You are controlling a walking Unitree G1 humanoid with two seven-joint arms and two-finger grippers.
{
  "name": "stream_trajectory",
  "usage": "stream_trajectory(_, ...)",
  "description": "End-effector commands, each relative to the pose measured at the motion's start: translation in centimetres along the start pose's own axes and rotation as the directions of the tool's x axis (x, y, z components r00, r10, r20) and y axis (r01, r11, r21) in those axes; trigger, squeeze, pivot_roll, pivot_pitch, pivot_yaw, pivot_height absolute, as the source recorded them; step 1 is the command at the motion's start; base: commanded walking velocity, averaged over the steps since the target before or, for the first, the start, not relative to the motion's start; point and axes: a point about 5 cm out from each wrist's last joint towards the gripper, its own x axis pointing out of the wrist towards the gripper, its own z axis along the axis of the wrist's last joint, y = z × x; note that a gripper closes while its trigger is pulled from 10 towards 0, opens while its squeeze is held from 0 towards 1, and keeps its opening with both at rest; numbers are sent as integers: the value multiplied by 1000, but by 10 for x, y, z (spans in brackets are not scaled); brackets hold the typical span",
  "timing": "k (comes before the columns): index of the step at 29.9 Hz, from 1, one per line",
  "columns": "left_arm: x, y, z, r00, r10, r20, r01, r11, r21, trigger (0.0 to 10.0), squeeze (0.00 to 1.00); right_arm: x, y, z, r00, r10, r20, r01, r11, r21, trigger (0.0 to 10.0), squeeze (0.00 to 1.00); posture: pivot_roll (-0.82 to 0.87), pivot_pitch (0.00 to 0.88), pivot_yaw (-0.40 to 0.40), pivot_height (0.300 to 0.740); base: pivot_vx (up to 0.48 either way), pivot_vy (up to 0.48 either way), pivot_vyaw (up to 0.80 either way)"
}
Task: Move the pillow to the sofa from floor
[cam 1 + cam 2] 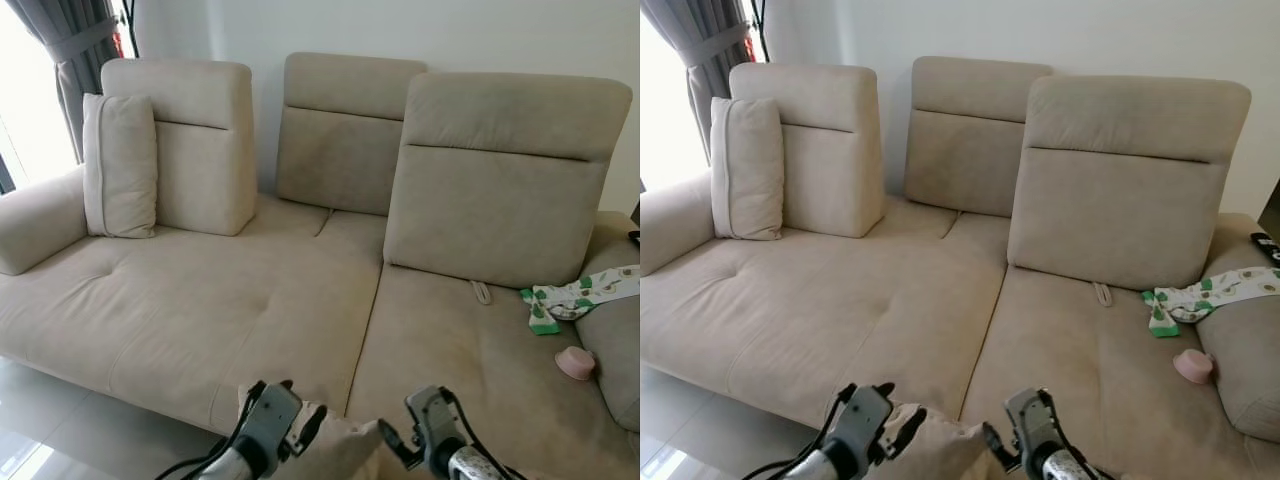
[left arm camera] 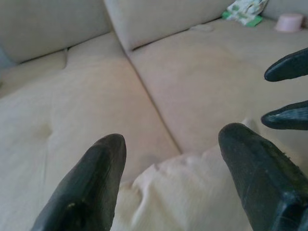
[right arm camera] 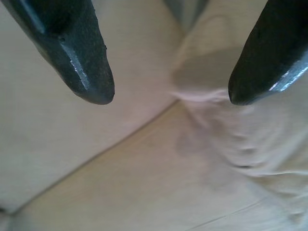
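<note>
Nearest of all, a beige pillow [image 1: 335, 450] sat bunched between the two grippers at the front edge of the sofa [image 1: 250, 310], its crumpled top just showing at the bottom of the head views. The left gripper [image 2: 171, 178] was at the pillow's left side, and its wrist view showed the two black fingers [image 2: 89, 187] spread apart with the pillow's creased fabric lying between them; whether the pads pressed the cloth could not be told. The right gripper [image 3: 168, 96] was at the pillow's right side, its fingers likewise parted, with rumpled pillow fabric just beyond one tip and the sofa seat under the other. The right gripper's finger tips also appeared at the edge of the left wrist view.

Beyond the grippers stretched the wide beige seat, split by a seam running from near to far. Farther to the right, a small pink cup [image 1: 575, 362] lay on the seat beside the right armrest, and a green and white patterned cloth [image 1: 575, 298] lay draped over that armrest and onto the seat. At the far left a second pillow [image 1: 119, 165] stood upright against the left backrest [image 1: 200, 140]. Farthest, a grey curtain [image 1: 75, 60] hung in the left corner beside a bright window.
</note>
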Motion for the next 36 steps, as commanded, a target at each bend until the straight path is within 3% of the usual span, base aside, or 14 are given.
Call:
stream_trajectory(1, -3, 2, 1, 1000, 10, -13, -9, 1000, 27, 10000, 0, 3, 6, 0, 998, 57, -12, -57, 998, 3, 10000, 0, 164, 0, 40, 600, 0, 0, 0)
stream_trajectory(8, -7, 9, 5, 999, 44, -12, -43, 998, 37, 10000, 0, 4, 9, -7, 995, 76, -66, -75, 997, 9, 10000, 0, 195, 0, 33, 600, 0, 0, 0)
stream_trajectory(12, -13, 10, 9, 998, 59, -17, -58, 997, 44, 10000, 0, 3, 0, -9, 995, -30, -92, 21, 996, -89, 10000, 0, 216, 0, 37, 600, 0, 0, 0)
stream_trajectory(20, -23, 4, 10, 999, 28, -36, -25, 997, 72, 10000, 0, 7, -4, 1, 997, -47, -56, 37, 985, -171, 10000, 0, 238, 9, 55, 600, 0, 0, 0)
stream_trajectory(27, -45, 5, 13, 997, 42, -72, -37, 997, 71, 10000, 0, 17, 8, 9, 993, 84, -85, -97, 982, -159, 10000, 0, 311, 88, 74, 600, 0, 0, 0)
stream_trajectory(36, -65, 9, 23, 993, 73, -94, -66, 995, 79, 10000, 0, 20, 0, 17, 996, 11, -88, -31, 975, -221, 10000, 0, 396, 153, 97, 600, 0, 0, 0)
